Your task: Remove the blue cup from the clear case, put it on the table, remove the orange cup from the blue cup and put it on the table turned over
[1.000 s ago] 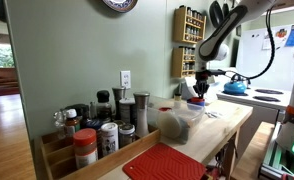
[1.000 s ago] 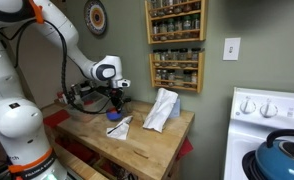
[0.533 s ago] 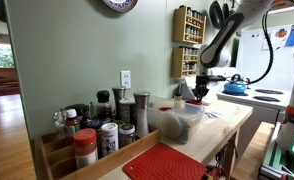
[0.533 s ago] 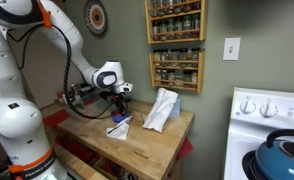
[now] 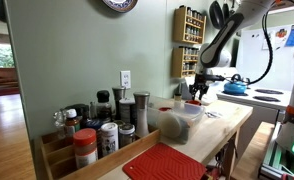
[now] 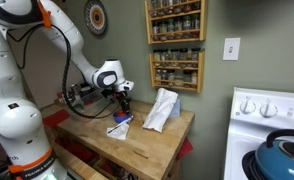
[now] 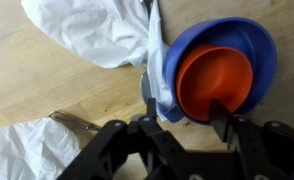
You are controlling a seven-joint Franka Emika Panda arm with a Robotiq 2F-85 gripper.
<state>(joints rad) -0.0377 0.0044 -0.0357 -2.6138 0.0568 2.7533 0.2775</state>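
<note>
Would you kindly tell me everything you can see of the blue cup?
The blue cup is small, plain and smooth, plastic by the look, with a round rim. In the wrist view its mouth faces the camera, and the orange cup sits nested inside, filling most of the opening. A crumpled white sheet lies against its rim over the table. The gripper straddles one edge; it is opening, not gripping.
</note>
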